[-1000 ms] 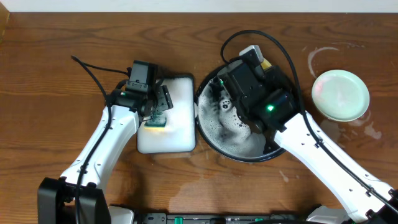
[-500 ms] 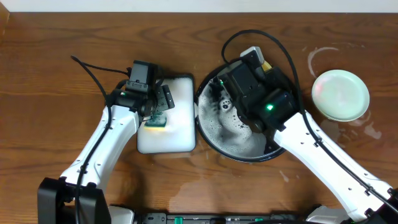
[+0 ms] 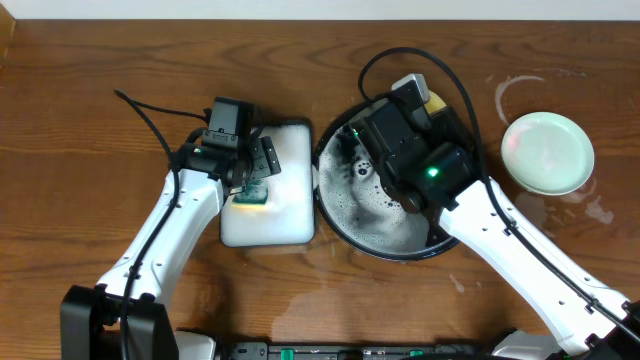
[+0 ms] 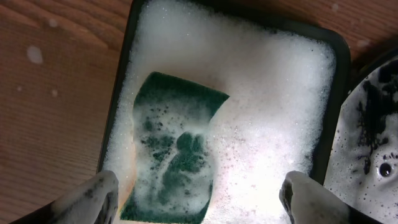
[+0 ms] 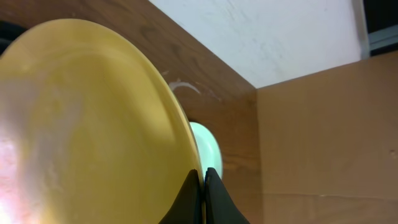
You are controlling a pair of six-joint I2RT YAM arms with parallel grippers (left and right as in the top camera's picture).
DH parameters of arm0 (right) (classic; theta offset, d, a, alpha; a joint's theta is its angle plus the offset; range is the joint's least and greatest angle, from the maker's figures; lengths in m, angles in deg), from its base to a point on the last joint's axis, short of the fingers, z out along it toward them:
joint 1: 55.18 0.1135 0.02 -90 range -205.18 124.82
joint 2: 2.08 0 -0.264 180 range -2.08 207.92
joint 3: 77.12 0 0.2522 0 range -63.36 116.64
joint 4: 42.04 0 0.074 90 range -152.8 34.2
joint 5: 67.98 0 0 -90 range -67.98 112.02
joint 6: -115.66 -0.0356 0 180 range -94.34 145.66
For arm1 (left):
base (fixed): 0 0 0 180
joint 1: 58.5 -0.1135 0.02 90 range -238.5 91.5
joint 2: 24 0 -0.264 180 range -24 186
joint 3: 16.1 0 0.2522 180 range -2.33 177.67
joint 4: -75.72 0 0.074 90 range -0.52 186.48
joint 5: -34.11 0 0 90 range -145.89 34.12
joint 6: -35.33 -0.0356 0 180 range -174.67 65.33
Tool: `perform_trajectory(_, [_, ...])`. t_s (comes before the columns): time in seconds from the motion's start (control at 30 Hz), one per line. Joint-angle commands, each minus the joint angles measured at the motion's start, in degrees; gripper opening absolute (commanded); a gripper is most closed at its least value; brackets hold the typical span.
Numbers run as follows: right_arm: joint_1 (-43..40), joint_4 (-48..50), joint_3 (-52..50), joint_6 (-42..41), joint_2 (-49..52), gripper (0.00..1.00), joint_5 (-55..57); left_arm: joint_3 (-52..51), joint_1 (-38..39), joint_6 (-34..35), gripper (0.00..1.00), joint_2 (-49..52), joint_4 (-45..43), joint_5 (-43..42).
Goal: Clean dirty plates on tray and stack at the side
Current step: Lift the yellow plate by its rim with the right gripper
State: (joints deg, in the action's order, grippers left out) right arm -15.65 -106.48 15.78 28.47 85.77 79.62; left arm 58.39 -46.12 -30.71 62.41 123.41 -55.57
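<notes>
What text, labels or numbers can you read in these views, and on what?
None readable: no print shows on the yellow plate, mint-green plate, green sponge, sudsy rectangular tray or black basin.
The right arm carries only a green light, no lettering.

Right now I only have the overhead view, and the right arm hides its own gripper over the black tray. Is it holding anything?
Observer: Yes. The right wrist view shows the right gripper shut on the rim of the yellow plate.
Operator: And the left gripper over the white tray?
Observer: Open. The left wrist view shows its fingers spread wide, with the green sponge lying in thick foam between them, not gripped.
</notes>
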Motion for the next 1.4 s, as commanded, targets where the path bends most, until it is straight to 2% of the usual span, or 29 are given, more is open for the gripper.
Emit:
perform_trajectory(0.0, [0.8, -0.1, 1.0, 2.4, 0.6, 0.01, 2.8, 0.2, -0.2, -0.2, 0.86, 0.2, 0.2, 0.3])
perform_trajectory(0.13, [1.4, -0.2, 0.9, 2.4, 1.3, 0.01, 1.2, 0.2, -0.2, -0.2, 0.86, 0.2, 0.2, 0.3])
perform_trajectory(0.3, [0.9, 0.3, 0.9, -1.6, 4.2, 0.01, 0.0, 0.2, -0.2, -0.2, 0.86, 0.2, 0.2, 0.3])
perform_trajectory(0.37, [0.8, -0.3, 0.9, -1.1, 6.1, 0.01, 2.9, 0.2, -0.2, -0.2, 0.87, 0.2, 0.2, 0.3])
perform_trajectory(0.43, [0.4, -0.3, 0.9, -3.7, 7.8, 0.01, 7.6, 0.2, -0.2, -0.2, 0.86, 0.2, 0.2, 0.3])
perform_trajectory(0.5, [-0.2, 0.0, 0.9, -7.0, 8.9, 0.01, 7.6, 0.2, -0.2, -0.2, 0.86, 0.2, 0.2, 0.3])
perform_trajectory(0.77, [-8.3, 0.1, 1.0, -19.1, 6.0, 0.01, -12.5, 0.2, -0.2, -0.2, 0.87, 0.2, 0.2, 0.3])
perform_trajectory(0.97, [-14.4, -0.6, 1.0, -18.1, 2.7, 0.01, -13.5, 0.2, -0.2, -0.2, 0.87, 0.2, 0.2, 0.3])
perform_trajectory(1.13, [-14.7, -1.9, 1.0, -7.9, 3.4, 0.01, -23.3, 0.2, -0.2, -0.2, 0.87, 0.2, 0.2, 0.3])
perform_trajectory(1.2, [-14.7, -3.4, 1.0, -8.6, 4.0, 0.01, -22.4, 0.2, -0.2, -0.2, 0.87, 0.2, 0.2, 0.3])
perform_trajectory(1.37, [-16.7, -3.0, 1.0, -17.3, 3.0, 0.01, -18.4, 0.2, -0.2, -0.2, 0.87, 0.2, 0.2, 0.3])
